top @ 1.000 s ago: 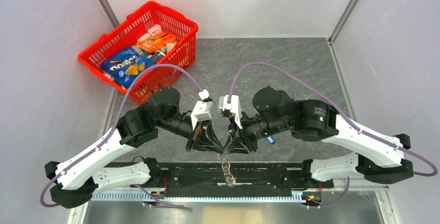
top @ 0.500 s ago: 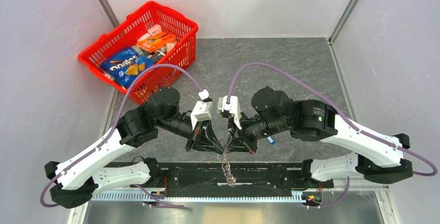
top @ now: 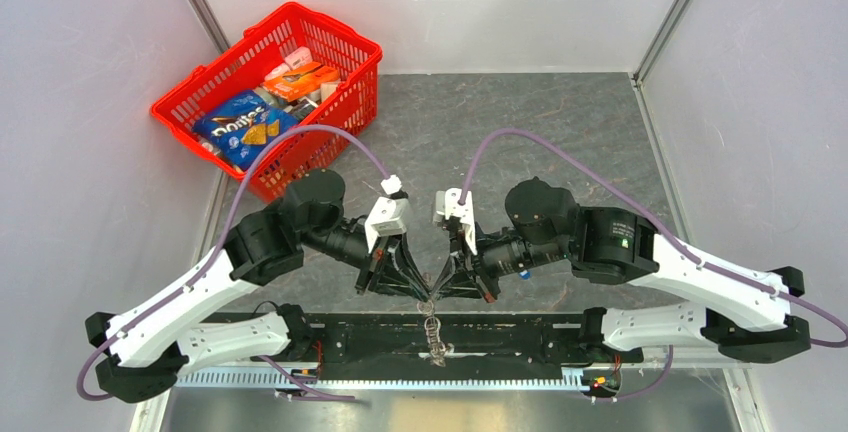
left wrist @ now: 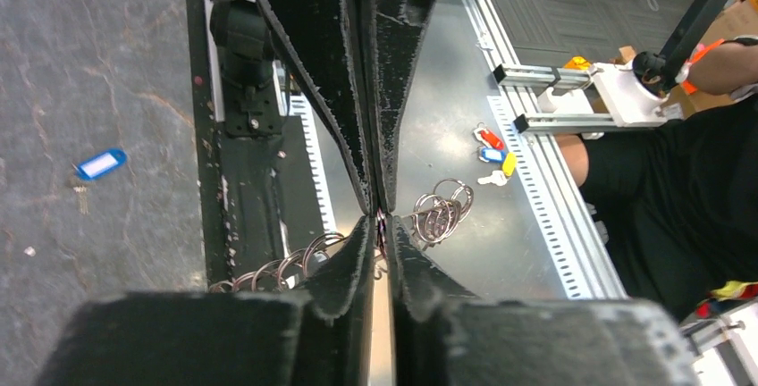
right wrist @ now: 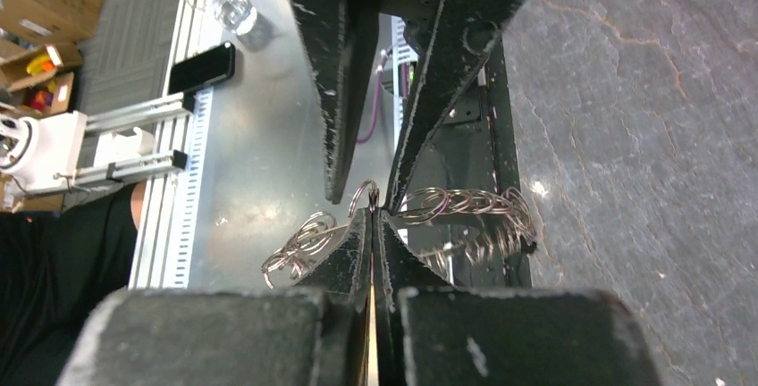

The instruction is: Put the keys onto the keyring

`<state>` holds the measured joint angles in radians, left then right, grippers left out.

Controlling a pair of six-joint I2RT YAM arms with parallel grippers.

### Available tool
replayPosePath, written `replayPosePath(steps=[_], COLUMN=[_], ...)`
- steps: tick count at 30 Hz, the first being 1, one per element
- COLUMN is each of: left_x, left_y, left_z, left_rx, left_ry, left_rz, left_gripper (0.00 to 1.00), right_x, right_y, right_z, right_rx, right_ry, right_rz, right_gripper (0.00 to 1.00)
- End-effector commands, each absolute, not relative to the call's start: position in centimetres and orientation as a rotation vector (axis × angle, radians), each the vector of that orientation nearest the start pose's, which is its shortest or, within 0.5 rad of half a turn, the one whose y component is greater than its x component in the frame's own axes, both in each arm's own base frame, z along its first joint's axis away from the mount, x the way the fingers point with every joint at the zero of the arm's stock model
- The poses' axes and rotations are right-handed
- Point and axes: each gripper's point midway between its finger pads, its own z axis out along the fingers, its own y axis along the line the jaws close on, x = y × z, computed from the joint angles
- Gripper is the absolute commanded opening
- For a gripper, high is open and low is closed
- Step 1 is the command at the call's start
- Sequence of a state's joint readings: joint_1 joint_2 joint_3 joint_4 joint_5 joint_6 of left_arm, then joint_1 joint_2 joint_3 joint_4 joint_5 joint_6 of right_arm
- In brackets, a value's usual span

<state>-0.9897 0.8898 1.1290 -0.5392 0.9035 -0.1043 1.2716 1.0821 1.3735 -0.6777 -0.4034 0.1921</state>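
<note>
The keyring is a chain of several linked silvery rings hanging below the two grippers, tip to tip over the table's near edge. My right gripper is shut on one ring of the chain, and loops spill out to either side. My left gripper faces it with its jaws a little apart, a ring between the tips. In the right wrist view its fingers stand visibly separated. A small key with a blue tag lies on the grey table, apart from both grippers.
A red basket of snack packs stands at the back left of the table. The black base rail runs under the grippers. Beyond the table's near edge, coloured-tag keys lie on a metal bench.
The right gripper has shut on a ring and its arm has shifted right. The left jaws, shut before, have parted slightly. The ring chain hangs in nearly the same place.
</note>
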Motion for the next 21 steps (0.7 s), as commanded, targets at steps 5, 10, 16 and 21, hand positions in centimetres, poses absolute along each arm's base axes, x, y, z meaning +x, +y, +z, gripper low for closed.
replayPosePath(steps=[5,10,16,21], left_x=[0.9,2.2,3.4,3.7], left_y=[-26.2,-26.1,-26.3,-26.8], left_z=[38.8,39.5,40.3,41.0], left_rx=[1.356,1.254,1.169,1.146], left_ry=[1.158,1.166,1.167,1.163], left_rz=[-1.501,-1.442,-1.41,-1.421], left_gripper=[0.38,0.39,0.39,0.39], right_x=[2.7,3.2,3.4,3.6], right_y=[31.9,30.2,28.4,28.0], right_z=[40.9,43.4,46.5,48.1], right_rx=[-1.107,-1.026,-0.968,-0.959], right_ry=[1.467,1.326,1.088,0.916], right_rz=[1.419,1.402,1.361,1.291], right_gripper=[0.0,0.0,0.0,0.0])
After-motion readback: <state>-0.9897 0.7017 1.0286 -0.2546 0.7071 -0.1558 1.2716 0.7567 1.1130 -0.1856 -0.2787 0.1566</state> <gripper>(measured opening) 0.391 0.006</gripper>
